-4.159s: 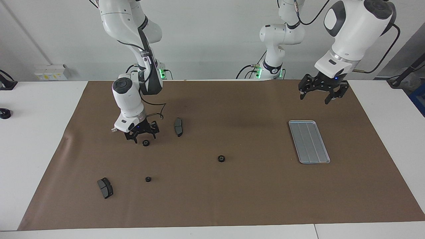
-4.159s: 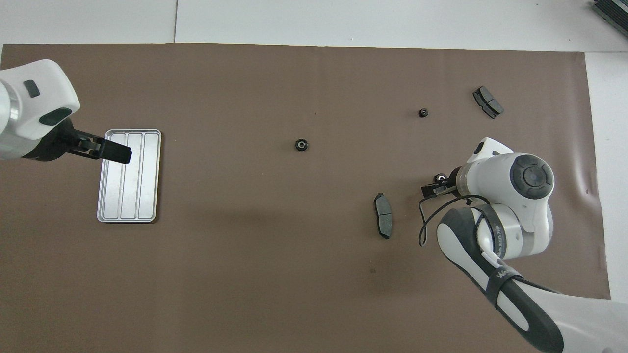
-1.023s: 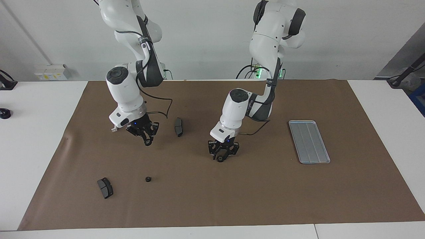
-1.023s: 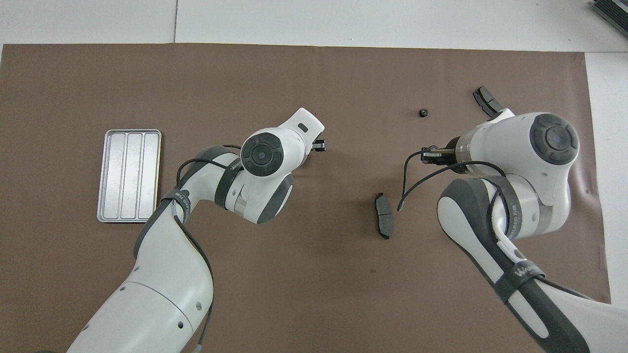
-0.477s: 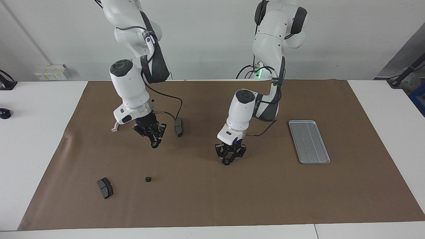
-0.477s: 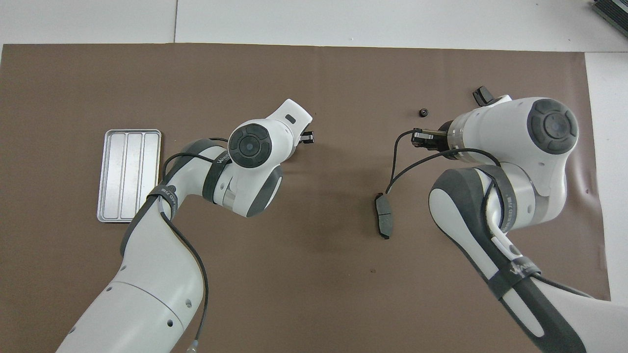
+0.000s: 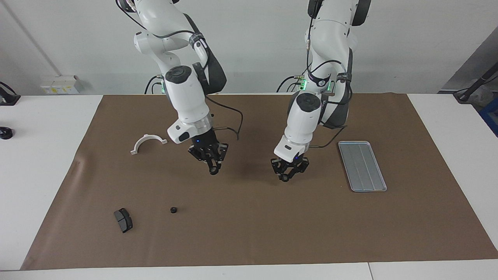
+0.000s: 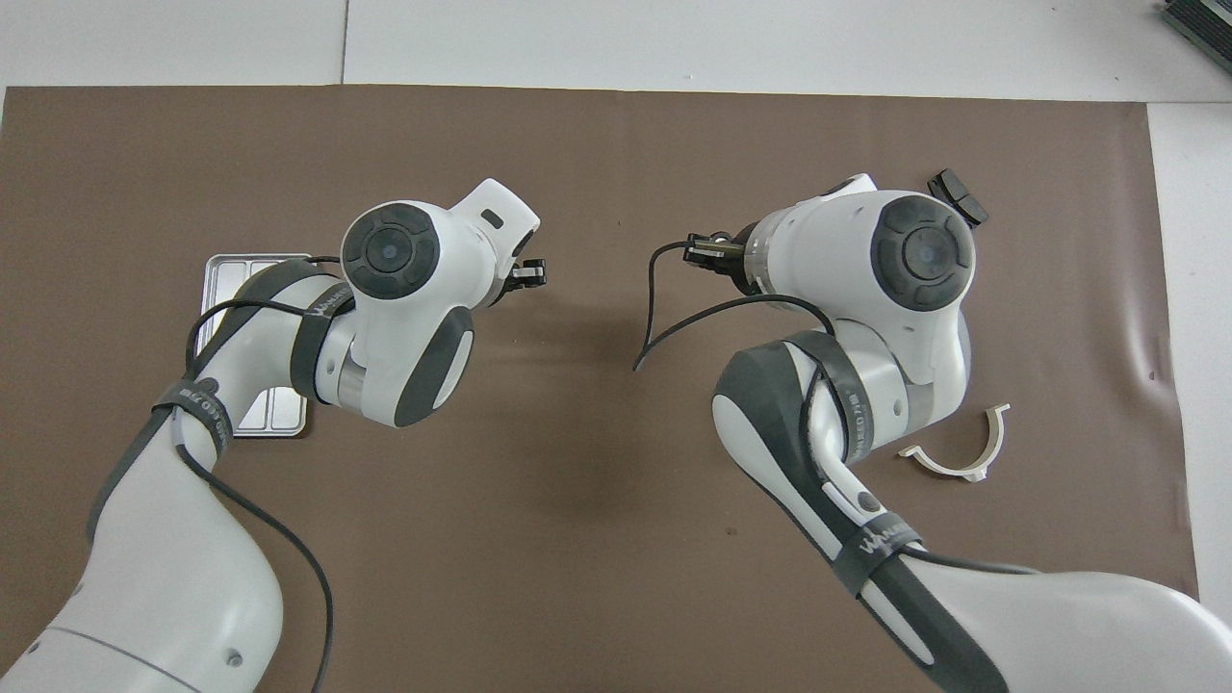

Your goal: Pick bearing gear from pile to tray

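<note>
My right gripper (image 7: pixel 213 169) is shut on a small black gear and holds it above the middle of the brown mat; it also shows in the overhead view (image 8: pixel 707 252). My left gripper (image 7: pixel 286 177) is shut on another small black gear, above the mat beside the silver ridged tray (image 7: pixel 362 166); it shows in the overhead view too (image 8: pixel 528 274). The tray holds nothing, and the left arm partly covers it in the overhead view (image 8: pixel 246 264). One black gear (image 7: pixel 173 210) lies on the mat toward the right arm's end.
A dark brake pad (image 7: pixel 123 220) lies next to the loose gear; its tip shows in the overhead view (image 8: pixel 958 183). A white half-ring bracket (image 7: pixel 148 140) lies nearer to the robots, also in the overhead view (image 8: pixel 962 452). The second brake pad is hidden by the right arm.
Both grippers have moved toward the left arm's end of the table, each carrying a gear. The right arm has cleared the white bracket and now hides the second brake pad.
</note>
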`<act>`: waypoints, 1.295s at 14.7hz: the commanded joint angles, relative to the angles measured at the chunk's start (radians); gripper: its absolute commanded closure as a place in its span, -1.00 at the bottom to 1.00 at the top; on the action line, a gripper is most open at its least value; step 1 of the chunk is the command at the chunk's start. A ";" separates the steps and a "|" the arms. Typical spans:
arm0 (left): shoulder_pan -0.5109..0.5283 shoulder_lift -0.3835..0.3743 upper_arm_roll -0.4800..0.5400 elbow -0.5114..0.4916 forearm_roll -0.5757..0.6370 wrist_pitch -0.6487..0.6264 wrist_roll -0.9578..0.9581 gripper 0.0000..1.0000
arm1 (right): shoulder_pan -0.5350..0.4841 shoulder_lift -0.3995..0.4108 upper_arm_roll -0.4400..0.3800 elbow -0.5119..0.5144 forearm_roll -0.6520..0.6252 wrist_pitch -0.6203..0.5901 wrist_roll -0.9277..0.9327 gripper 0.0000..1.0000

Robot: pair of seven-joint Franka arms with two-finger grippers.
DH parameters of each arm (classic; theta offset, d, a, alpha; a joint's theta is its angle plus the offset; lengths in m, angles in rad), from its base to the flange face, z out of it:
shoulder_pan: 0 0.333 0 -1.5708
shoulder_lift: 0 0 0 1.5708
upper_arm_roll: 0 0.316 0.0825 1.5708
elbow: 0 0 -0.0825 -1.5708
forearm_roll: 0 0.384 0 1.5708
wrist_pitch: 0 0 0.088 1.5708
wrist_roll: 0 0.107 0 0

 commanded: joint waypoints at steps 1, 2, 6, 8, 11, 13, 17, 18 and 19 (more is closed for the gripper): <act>0.064 -0.158 -0.008 -0.168 0.017 -0.008 0.110 1.00 | 0.058 0.177 0.000 0.160 0.001 0.049 0.060 1.00; 0.084 -0.179 -0.008 -0.192 0.017 -0.010 0.139 1.00 | 0.082 0.245 -0.003 0.218 -0.002 0.064 0.072 1.00; 0.198 -0.222 -0.009 -0.222 0.017 -0.072 0.309 1.00 | 0.117 0.356 0.000 0.286 -0.051 0.146 0.095 1.00; 0.248 -0.228 -0.009 -0.248 0.016 -0.063 0.372 1.00 | 0.137 0.368 -0.001 0.272 -0.052 0.188 0.100 1.00; 0.321 -0.254 -0.009 -0.321 0.016 -0.019 0.472 1.00 | 0.142 0.362 -0.001 0.243 -0.051 0.190 0.101 -0.41; 0.350 -0.271 -0.009 -0.383 0.014 0.030 0.486 1.00 | 0.148 0.357 -0.009 0.236 -0.052 0.181 0.106 -1.00; 0.420 -0.262 -0.011 -0.414 0.011 0.095 0.504 1.00 | 0.132 0.267 -0.085 0.203 -0.097 0.099 0.090 -1.00; 0.442 -0.259 -0.011 -0.414 0.010 0.095 0.527 1.00 | 0.113 0.230 -0.101 0.200 -0.117 0.045 0.075 -1.00; 0.453 -0.258 -0.011 -0.424 0.008 0.095 0.541 1.00 | 0.082 0.204 -0.103 0.200 -0.126 -0.006 0.048 -1.00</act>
